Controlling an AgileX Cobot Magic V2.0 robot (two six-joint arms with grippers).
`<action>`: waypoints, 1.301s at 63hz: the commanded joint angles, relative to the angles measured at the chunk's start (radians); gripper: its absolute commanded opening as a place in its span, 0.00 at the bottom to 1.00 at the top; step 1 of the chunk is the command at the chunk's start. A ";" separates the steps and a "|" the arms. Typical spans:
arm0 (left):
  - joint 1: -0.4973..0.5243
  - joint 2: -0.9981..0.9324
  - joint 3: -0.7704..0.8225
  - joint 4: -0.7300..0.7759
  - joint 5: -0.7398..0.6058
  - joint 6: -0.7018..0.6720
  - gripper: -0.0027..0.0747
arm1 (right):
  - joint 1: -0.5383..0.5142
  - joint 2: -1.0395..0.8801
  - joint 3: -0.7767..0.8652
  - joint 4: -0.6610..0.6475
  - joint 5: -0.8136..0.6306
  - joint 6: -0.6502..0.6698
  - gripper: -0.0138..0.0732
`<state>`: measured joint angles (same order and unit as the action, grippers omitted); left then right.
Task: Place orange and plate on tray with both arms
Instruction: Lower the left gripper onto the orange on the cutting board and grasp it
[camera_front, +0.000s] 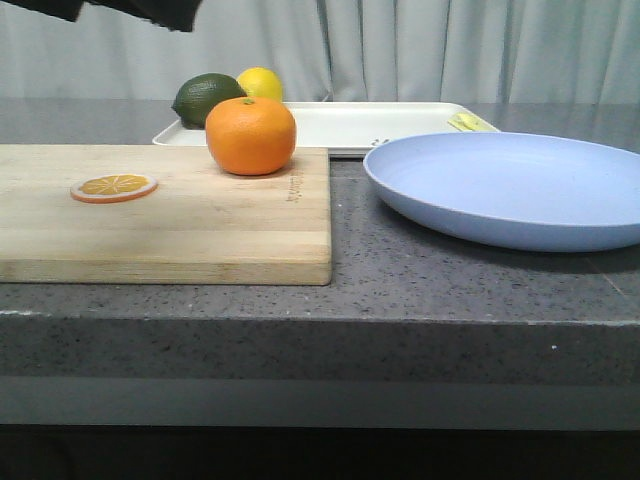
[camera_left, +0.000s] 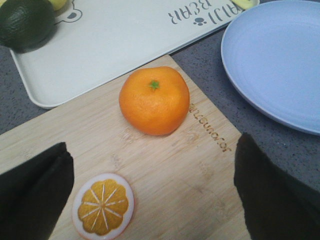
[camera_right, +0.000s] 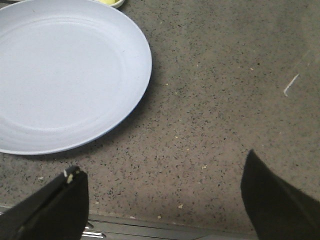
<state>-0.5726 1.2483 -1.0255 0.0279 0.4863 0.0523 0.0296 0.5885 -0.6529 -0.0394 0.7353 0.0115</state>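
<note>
The orange (camera_front: 250, 135) is sitting at the far right corner of the cutting board (camera_front: 180, 225), just near of the tray (camera_front: 370, 125). The plate (camera_front: 510, 190) is lying on the table (camera_front: 400, 290) to its right. The left claw (camera_left: 150, 200) is hovering wide above the board, gripping nothing; the right claw (camera_right: 165, 205) is gaping wide over bare table beside the plate.

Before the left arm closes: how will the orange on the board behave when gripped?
The orange is round on a flat cutting board, so a nudge probably rolls it. It looks firm with dimpled skin, likely grippy. The open left gripper looks wide enough.
</note>
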 joint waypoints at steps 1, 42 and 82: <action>-0.010 0.068 -0.107 0.013 -0.013 0.001 0.91 | -0.004 0.008 -0.032 -0.009 -0.053 -0.011 0.88; -0.010 0.447 -0.447 0.038 0.056 0.001 0.92 | -0.004 0.008 -0.032 -0.005 -0.047 -0.011 0.88; -0.010 0.529 -0.446 0.029 0.027 -0.001 0.75 | -0.004 0.008 -0.032 -0.005 -0.038 -0.011 0.88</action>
<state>-0.5750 1.8268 -1.4370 0.0618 0.5726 0.0523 0.0296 0.5900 -0.6529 -0.0394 0.7497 0.0115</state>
